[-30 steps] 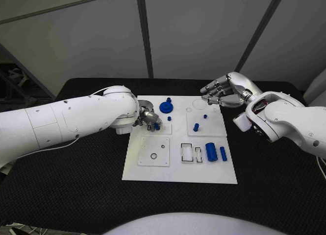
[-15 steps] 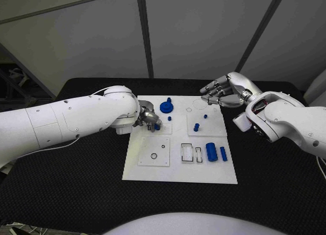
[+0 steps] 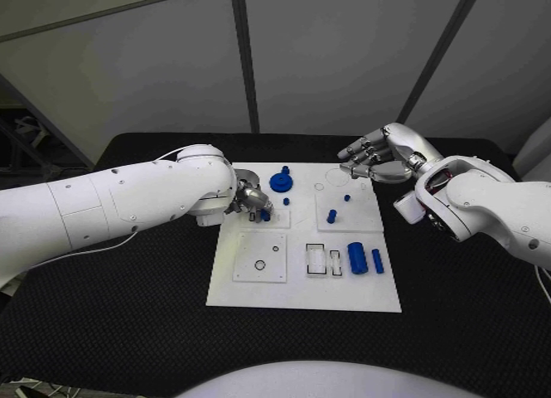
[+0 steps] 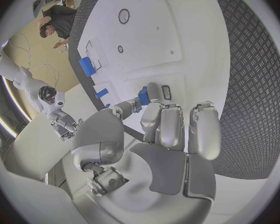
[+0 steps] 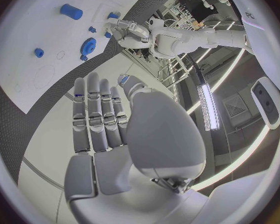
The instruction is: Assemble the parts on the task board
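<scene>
Black textured table (image 3: 132,290); white task board (image 3: 302,286) lies flat at its middle.

Setting: robotics lab. Black table (image 3: 132,323) before grey wall panels (image 3: 335,58). Metal racking (image 5: 177,59) and ceiling strip light (image 5: 207,107) behind.

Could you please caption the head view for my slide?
Left hand pinches a small blue part over the task board.

the left hand (image 3: 251,201) is covering most of the small blue part (image 3: 266,214) it is pinching
</scene>
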Available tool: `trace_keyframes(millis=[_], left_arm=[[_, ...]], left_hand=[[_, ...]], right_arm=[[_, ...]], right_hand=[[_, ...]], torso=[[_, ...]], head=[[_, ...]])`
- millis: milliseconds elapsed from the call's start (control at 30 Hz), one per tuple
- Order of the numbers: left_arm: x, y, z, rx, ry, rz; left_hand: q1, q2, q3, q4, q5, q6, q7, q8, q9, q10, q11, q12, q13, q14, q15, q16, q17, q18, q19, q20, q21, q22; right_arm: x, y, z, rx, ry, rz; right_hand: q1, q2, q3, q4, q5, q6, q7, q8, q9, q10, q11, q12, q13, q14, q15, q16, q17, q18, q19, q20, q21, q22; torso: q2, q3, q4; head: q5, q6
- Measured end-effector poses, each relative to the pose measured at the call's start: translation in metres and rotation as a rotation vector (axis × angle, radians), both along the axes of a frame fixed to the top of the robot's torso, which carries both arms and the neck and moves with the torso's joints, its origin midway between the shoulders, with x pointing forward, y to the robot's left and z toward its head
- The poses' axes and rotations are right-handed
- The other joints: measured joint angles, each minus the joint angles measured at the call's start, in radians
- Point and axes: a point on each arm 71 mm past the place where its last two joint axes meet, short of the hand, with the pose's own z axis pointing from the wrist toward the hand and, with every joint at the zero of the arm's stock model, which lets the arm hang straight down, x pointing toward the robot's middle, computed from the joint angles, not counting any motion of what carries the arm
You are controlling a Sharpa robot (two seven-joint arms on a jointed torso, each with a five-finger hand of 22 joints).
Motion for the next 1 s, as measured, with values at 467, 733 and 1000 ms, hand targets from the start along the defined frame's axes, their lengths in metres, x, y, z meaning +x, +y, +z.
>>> trace_keyframes(millis=[467, 733, 1000], left_arm=[[0.0012, -0.0008, 0.0003, 0.011, 0.014, -0.013], [0.0005, -0.0024, 0.0004, 0.010, 0.017, -0.017], [-0.0004, -0.0037, 0.0005, 0.008, 0.016, -0.020]], left_hand=[[0.000, 0.000, -0.003, 0.003, 0.000, 0.000, 0.000, 0.001, -0.001, 0.000, 0.000, 0.000, 0.001, 0.000, 0.000, 0.000, 0.000, 0.000, 0.000, 0.000, 0.000, 0.000], [0.000, 0.000, -0.010, 0.004, -0.004, 0.000, 0.000, 0.001, -0.001, 0.000, 0.000, 0.000, 0.001, 0.000, 0.000, 0.000, 0.000, 0.000, 0.000, 0.000, 0.000, 0.000], [0.000, 0.000, -0.013, 0.007, -0.004, 0.004, 0.004, 0.001, -0.001, 0.000, 0.000, 0.004, 0.002, 0.000, 0.000, 0.000, 0.000, 0.000, 0.000, 0.000, 0.000, 0.000]], right_arm=[[-0.0002, -0.0003, 0.0000, -0.001, 0.000, 0.000], [-0.0002, -0.0003, 0.0000, -0.002, 0.001, 0.000], [-0.0001, -0.0005, -0.0001, -0.002, 0.001, -0.001]], right_hand=[[0.000, 0.000, 0.000, 0.000, 0.000, 0.000, 0.000, 0.000, 0.000, 0.000, 0.000, 0.000, 0.000, 0.000, 0.000, 0.000, 0.001, 0.000, 0.000, 0.000, 0.000, 0.000], [0.000, 0.000, 0.000, 0.000, 0.000, 0.000, 0.000, 0.000, 0.000, 0.000, 0.000, 0.000, 0.000, 0.000, 0.000, 0.000, 0.001, 0.000, 0.000, 0.000, 0.000, 0.000], [0.000, 0.000, 0.000, 0.000, 0.000, 0.000, 0.000, 0.000, 0.000, 0.000, 0.000, 0.000, 0.000, 0.000, 0.000, 0.000, 0.001, 0.000, 0.000, 0.000, 0.000, 0.000]], torso=[[0.001, -0.0001, -0.0003], [0.000, -0.0004, 0.0003], [0.000, -0.0004, 0.0007]], head=[[-0.003, -0.003], [-0.004, -0.005], [-0.004, -0.002]])
